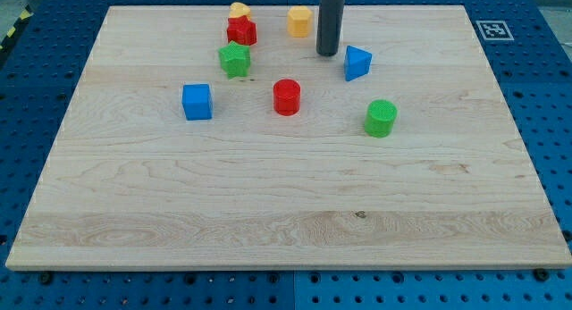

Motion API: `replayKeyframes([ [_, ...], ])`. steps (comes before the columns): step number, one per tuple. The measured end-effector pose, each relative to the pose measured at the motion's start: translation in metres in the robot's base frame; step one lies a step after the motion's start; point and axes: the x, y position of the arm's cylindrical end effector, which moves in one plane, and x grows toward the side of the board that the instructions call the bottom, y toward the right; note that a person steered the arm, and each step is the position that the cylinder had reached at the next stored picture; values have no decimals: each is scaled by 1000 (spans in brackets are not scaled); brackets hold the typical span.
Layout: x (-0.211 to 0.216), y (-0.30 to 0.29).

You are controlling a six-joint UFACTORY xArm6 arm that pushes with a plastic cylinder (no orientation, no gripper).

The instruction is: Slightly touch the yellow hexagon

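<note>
The yellow hexagon point(299, 21) stands near the view's top edge of the wooden board point(286, 203), just right of centre. My tip point(327, 54) is the lower end of a dark rod that comes down from the view's top. It rests on the board a little to the right of and below the yellow hexagon, with a small gap between them. The blue triangular block point(357, 62) lies just right of the tip.
A yellow heart-like block point(239, 10) sits behind a red star block point(241, 30) at the top left. Below them are a green star point(234, 59), a blue cube point(197, 102), a red cylinder point(287, 96) and a green cylinder point(381, 118).
</note>
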Motion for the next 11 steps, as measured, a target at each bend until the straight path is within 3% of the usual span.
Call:
replayKeyframes([
  [3,-97,7],
  [5,-95,-76],
  [9,-94,-71],
  [11,-70,-69],
])
